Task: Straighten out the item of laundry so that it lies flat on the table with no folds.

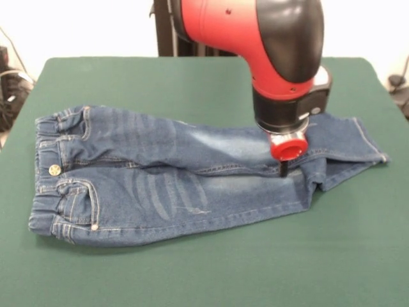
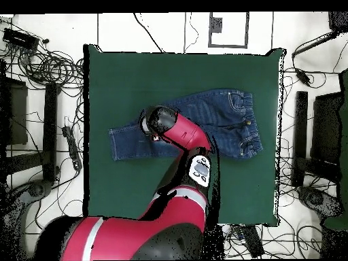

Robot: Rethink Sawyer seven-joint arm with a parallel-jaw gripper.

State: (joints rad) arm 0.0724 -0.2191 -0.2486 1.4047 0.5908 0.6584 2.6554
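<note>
Jeans (image 1: 166,176) lie mid-table (image 1: 192,268), waistband at one end, legs mostly flat. Pincer (image 1: 283,167) pressed down near cuff fold, likely to drag it out. Opening: cannot tell.

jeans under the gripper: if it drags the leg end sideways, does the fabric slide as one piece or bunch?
Likely bunches: the jeans are soft denim, and one leg end already lies folded near the gripper. The waistband end looks thicker, so it may stay put. The felt-like table probably grips the cloth, so dragging may stretch rather than slide it.
</note>
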